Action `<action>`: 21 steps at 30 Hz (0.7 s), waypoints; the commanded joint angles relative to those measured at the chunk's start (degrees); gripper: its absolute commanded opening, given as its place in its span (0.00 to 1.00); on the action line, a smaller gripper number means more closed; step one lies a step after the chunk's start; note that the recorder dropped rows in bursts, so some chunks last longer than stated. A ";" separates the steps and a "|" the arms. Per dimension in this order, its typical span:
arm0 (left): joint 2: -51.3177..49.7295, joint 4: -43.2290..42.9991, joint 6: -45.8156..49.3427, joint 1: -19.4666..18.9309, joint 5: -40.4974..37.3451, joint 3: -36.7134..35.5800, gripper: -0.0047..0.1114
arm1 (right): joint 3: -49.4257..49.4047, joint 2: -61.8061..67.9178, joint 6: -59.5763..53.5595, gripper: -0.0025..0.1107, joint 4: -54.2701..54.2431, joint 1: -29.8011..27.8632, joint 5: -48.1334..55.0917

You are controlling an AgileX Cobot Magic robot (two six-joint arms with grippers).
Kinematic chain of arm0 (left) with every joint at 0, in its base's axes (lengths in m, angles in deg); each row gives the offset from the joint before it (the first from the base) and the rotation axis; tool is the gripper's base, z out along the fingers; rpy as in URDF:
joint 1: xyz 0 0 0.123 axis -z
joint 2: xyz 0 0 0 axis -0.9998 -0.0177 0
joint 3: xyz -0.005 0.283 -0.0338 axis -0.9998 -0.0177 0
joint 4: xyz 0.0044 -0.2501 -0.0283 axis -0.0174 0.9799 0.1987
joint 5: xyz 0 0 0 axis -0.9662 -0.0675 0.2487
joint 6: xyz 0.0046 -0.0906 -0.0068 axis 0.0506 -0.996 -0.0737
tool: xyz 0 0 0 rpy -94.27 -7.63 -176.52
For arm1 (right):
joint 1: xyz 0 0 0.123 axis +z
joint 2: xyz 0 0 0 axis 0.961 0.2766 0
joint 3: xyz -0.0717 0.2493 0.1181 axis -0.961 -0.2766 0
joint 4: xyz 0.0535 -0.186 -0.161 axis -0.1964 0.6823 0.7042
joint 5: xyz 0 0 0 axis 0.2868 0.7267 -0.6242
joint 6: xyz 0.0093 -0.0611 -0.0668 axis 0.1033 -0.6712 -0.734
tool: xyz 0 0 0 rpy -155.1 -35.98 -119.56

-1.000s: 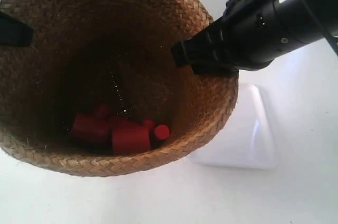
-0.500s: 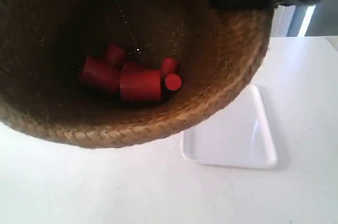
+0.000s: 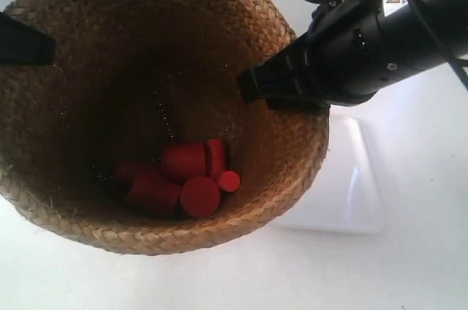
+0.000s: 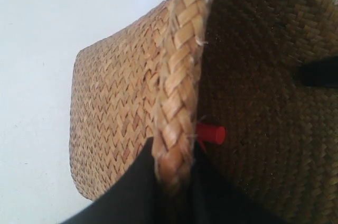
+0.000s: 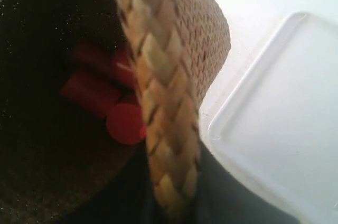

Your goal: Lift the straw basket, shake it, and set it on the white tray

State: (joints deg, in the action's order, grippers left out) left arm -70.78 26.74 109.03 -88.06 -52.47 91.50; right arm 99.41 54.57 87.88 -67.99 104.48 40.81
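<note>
The straw basket (image 3: 80, 47) fills most of the exterior view, held up off the table with its braided rim toward the camera. Several red cylinders (image 3: 183, 178) lie loose at its bottom. My left gripper (image 4: 173, 174) is shut on the braided rim (image 4: 179, 76), one finger outside and one inside. My right gripper (image 5: 171, 182) is shut on the opposite rim (image 5: 158, 86) the same way; it shows as the black arm (image 3: 365, 32) at the exterior view's right. The white tray (image 3: 351, 193) lies on the table, partly hidden behind the basket, and also beside the basket wall (image 5: 280, 113).
The table top (image 3: 329, 273) is plain white. A red cylinder (image 4: 211, 134) pokes out past the rim inside the basket in the left wrist view. A black fingertip (image 3: 22, 43) shows at the basket's rim on the exterior view's left.
The basket rose toward the camera half a second ago and has dropped back to about its earlier height. The red cylinders inside have tumbled into a new arrangement.
</note>
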 commanded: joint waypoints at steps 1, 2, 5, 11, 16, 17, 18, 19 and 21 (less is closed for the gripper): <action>0.77 4.15 1.00 0.40 -0.30 0.65 0.04 | 0.37 0.25 -2.03 0.02 0.72 0.29 0.66; 0.77 4.13 1.00 0.40 -0.63 0.65 0.04 | 0.37 0.25 -2.03 0.02 0.72 0.29 0.66; 0.77 4.13 1.15 0.40 -2.20 0.65 0.04 | 0.37 0.25 -1.92 0.02 0.72 0.29 1.79; 0.77 4.13 1.41 0.40 -3.40 0.65 0.04 | 0.37 0.25 -1.48 0.02 0.36 0.29 3.44; 0.77 3.66 2.72 0.40 0.42 0.65 0.04 | 0.37 0.25 -1.58 0.02 0.87 0.29 1.81; 0.77 3.66 2.72 0.40 1.40 0.65 0.04 | 0.37 0.25 -1.58 0.02 0.87 0.29 1.46; 0.77 3.66 2.72 0.40 2.31 0.65 0.04 | 0.37 0.25 -1.58 0.02 0.87 0.29 1.05; 0.77 3.66 2.72 0.40 3.31 0.65 0.04 | 0.37 0.25 -1.58 0.02 0.87 0.29 0.62; 0.77 3.66 2.72 0.40 4.04 0.65 0.04 | 0.37 0.25 -1.58 0.02 0.87 0.29 -0.25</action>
State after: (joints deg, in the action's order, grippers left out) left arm -70.78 26.07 110.03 -88.06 -51.28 91.50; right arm 99.41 54.57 87.99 -67.86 104.48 40.98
